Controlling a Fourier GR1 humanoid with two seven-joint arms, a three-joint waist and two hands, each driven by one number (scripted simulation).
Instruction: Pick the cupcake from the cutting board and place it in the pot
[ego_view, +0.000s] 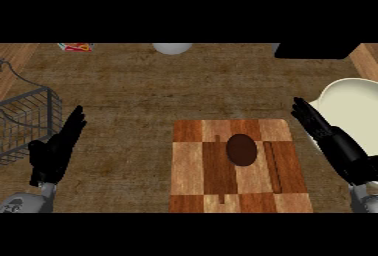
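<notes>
In the head view, the brown worktop fills the picture. A checkered wooden cutting board lies in the lower middle, a little to the right. On it, near its middle, sits the cupcake, seen from above as a dark brown oval. It touches nothing but the board.

The left robot hand shows at the left side, its fingers straight and pointing up and away. It holds nothing. It is well apart from the board. Just beside it, at the left edge, stands a wire basket.

The right robot hand shows at the right side, near the right edge of the board but not over it. Its fingers are also straight and together, and it has hold of nothing. Behind it, at the right edge, is a cream-coloured vessel, probably the pot, though only a part of it is visible.

At the top edge are a pale round object, a dark box and a small red and yellow thing.
</notes>
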